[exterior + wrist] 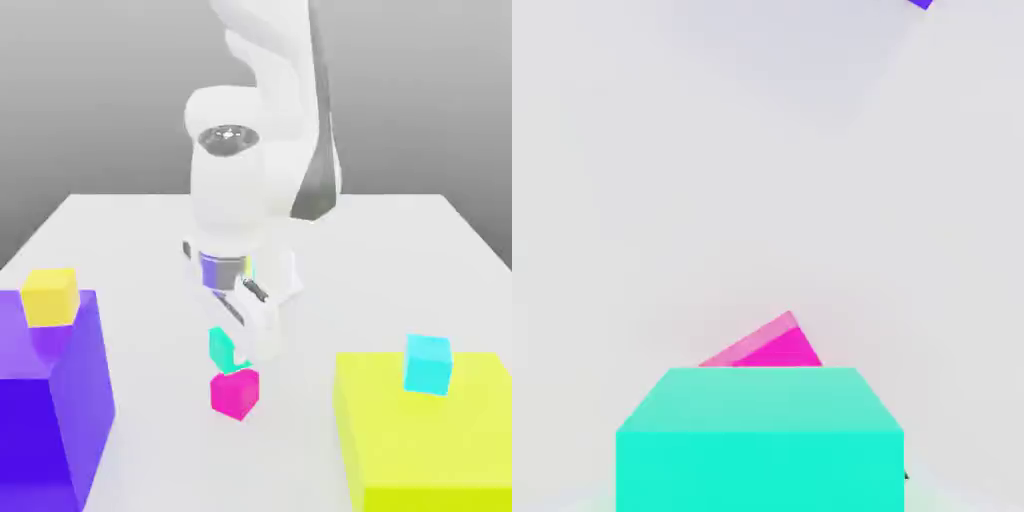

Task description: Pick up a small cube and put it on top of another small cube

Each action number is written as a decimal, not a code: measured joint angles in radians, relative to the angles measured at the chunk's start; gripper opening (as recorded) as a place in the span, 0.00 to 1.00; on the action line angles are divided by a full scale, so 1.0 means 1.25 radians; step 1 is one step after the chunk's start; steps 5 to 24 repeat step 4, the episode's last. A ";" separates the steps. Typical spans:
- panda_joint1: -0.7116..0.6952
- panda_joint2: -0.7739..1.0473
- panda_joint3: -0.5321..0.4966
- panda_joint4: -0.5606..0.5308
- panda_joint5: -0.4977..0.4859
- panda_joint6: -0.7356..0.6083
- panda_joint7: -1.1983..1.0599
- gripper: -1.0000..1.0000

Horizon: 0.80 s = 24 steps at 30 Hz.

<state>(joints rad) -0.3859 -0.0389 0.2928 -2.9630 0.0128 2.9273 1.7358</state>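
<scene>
Holding the small teal-green cube [222, 349] over the small magenta cube [235, 393], the white claw [243, 362] is clenched on its load. In the exterior view, the 1 held cube sits just above the magenta one, its lower edge near or touching the top; which of the 2, I cannot tell. The hand view shows their edges turned at an angle to each other.

That mismatch looks like the main risk: released off-centre, the teal-green cube could overhang a corner, tip and drop onto the white table [300, 450]. Pressing too low might shove the magenta cube aside, since nothing braces it. Opening too high could let the load bounce off, and a sideways retreat could drag it away.

No containers are seen. The 2 large blocks serve only as stands: the purple block [88, 400] carries 1 small yellow cube [50, 298], and the yellow block [430, 440] carries 1 small cyan-blue cube [427, 365].
</scene>
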 joint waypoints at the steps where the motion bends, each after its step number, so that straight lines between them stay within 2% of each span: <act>1: 0.001 0.024 -0.005 0.000 -0.020 0.023 0.014 1.00; 24: -0.004 0.024 -0.005 0.000 -0.020 0.023 0.014 1.00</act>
